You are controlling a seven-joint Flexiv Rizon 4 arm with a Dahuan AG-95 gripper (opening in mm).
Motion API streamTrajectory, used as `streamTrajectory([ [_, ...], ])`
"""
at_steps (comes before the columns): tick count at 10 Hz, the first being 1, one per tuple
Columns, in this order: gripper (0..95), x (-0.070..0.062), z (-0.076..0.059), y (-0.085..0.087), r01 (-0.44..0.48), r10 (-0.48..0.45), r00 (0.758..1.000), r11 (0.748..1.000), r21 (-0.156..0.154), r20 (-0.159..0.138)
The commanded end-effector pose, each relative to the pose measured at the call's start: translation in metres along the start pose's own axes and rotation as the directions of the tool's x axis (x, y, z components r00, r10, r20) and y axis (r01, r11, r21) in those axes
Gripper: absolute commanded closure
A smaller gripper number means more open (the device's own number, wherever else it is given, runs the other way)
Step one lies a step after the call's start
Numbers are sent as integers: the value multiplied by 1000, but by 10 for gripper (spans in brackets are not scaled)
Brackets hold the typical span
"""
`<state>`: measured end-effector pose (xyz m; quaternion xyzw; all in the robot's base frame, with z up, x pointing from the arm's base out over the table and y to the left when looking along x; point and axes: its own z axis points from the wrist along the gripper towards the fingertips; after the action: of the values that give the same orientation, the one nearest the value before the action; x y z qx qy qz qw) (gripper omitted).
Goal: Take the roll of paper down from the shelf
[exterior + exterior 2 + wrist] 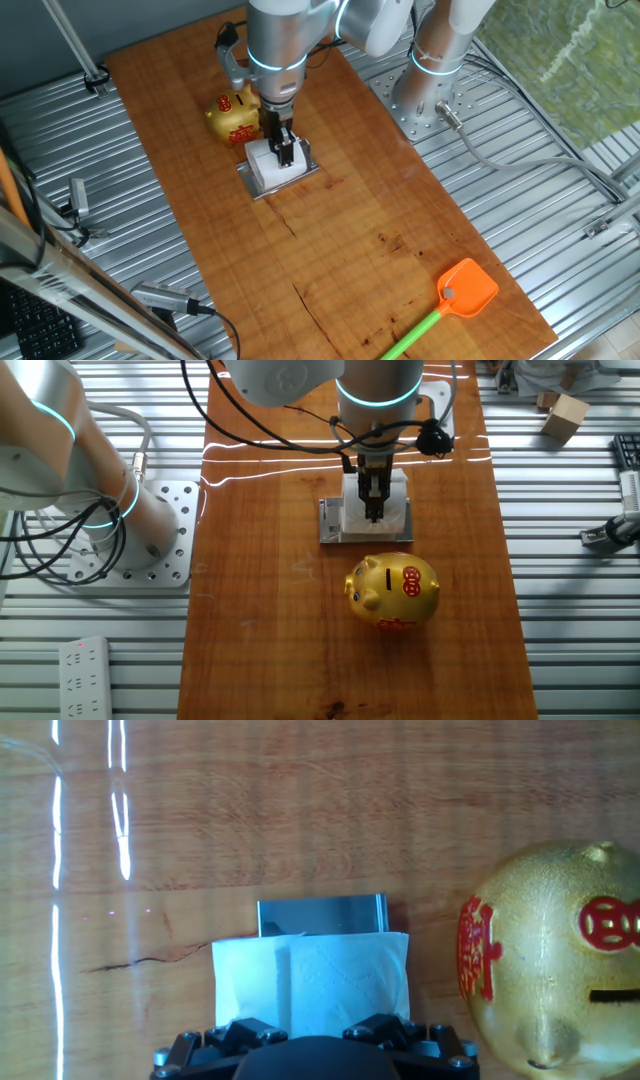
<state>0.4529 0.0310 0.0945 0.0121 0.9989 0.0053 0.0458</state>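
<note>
Directly beneath the hand (287,152), the roll of paper (270,165) sits on the shelf (252,184).

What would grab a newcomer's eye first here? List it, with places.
The gold and red piggy bank stands out on the wooden table, right beside the silver shelf. The gripper is down over the white roll of paper on that shelf. An orange toy shovel with a green handle lies at the table's near right corner.
</note>
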Motion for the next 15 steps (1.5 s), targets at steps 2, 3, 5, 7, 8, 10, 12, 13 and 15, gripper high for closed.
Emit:
streamTrajectory([
  [2,950,-3,0,-1,2,-2,1000,1000,0,-3],
  [3,950,-5,1,-1,3,-3,1000,1000,0,-3],
  [5,950,-11,2,1,3,-3,1000,1000,1,-3],
  [7,950,-14,3,2,5,-5,1000,1000,2,-4],
  [8,950,-16,3,2,4,-4,1000,1000,2,-4],
  [10,950,-19,3,2,7,-7,1000,1000,2,-4],
  [12,950,-25,2,2,9,-9,1000,1000,1,-6],
  [13,950,-27,1,2,8,-8,1000,1000,2,-9],
  [15,950,-29,2,2,9,-9,1000,1000,2,-8],
])
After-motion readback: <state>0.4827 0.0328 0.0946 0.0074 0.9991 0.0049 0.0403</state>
